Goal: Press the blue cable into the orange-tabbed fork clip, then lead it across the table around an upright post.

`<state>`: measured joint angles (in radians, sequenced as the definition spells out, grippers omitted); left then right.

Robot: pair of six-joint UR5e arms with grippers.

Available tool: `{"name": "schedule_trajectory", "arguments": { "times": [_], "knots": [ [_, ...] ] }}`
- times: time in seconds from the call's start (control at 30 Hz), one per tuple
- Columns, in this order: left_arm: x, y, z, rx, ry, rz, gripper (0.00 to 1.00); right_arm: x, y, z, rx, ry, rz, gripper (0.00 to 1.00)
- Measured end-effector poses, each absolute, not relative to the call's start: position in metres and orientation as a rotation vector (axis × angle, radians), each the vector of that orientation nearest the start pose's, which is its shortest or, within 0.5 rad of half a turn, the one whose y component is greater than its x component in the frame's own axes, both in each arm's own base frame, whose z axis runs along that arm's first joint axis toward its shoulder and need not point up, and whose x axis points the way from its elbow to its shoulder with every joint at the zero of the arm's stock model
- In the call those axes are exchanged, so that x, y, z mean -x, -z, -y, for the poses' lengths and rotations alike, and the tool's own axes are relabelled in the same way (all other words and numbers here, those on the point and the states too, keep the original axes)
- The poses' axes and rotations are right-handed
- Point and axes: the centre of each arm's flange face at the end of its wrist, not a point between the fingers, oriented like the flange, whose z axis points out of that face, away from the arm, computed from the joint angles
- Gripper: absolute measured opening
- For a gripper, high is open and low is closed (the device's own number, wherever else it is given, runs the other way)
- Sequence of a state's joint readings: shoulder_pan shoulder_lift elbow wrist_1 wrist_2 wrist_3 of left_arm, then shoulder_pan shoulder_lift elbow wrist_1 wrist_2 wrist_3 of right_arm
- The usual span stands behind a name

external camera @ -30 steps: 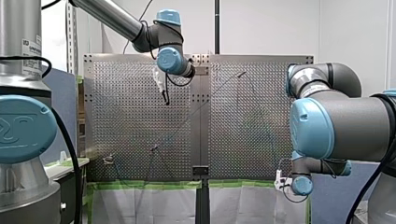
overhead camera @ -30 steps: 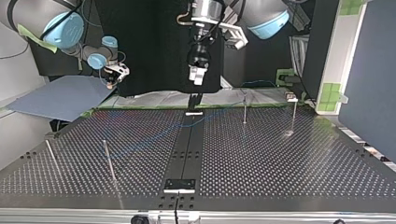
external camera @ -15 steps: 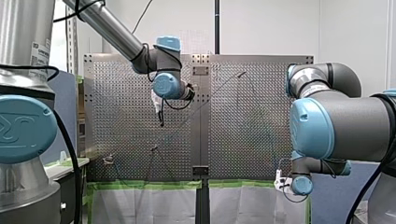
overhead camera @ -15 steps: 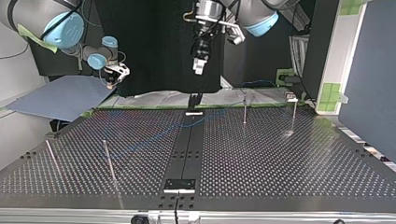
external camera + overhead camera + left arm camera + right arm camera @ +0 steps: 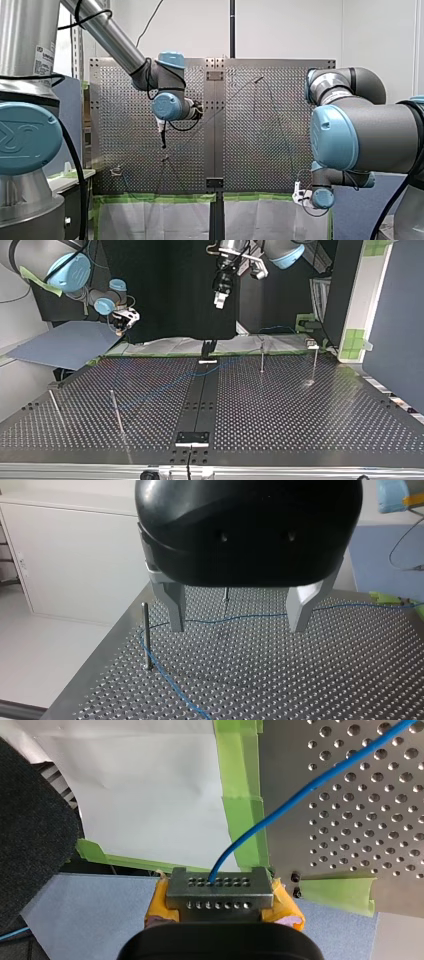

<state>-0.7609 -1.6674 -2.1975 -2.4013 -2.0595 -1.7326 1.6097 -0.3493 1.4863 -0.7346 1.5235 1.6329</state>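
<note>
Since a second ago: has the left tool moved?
Yes. In the front view my left tool has shifted leftward, away from the table's dark centre strip, and lower.

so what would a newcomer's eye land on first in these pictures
The blue cable stands out most: my right gripper, yellow-padded, is shut on it just off the edge of the perforated table, and it runs out over the holes. In the left wrist view my left gripper hangs open above the table, the cable bending close by an upright post beside it.
</note>
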Motion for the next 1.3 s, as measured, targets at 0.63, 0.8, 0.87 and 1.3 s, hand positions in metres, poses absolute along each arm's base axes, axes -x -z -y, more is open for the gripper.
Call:
{"name": "schedule_trajectory", "arguments": {
  "times": [0.63,0.8,0.87,1.3],
  "knots": [
    [-0.223,-0.171,0.302,-0.117,0.237,-1.622,1.00,-0.163,0.179,0.611,-1.540,-1.102,1.514,0.00],
    [-0.220,-0.166,0.296,-0.129,0.228,-1.636,1.00,-0.164,0.179,0.611,-1.541,-1.102,1.513,0.00],
    [-0.220,-0.165,0.296,-0.130,0.226,-1.637,1.00,-0.164,0.179,0.611,-1.541,-1.102,1.513,0.00],
    [-0.220,-0.165,0.295,-0.131,0.226,-1.638,1.00,-0.164,0.179,0.611,-1.541,-1.102,1.513,0.00]
  ]
}}
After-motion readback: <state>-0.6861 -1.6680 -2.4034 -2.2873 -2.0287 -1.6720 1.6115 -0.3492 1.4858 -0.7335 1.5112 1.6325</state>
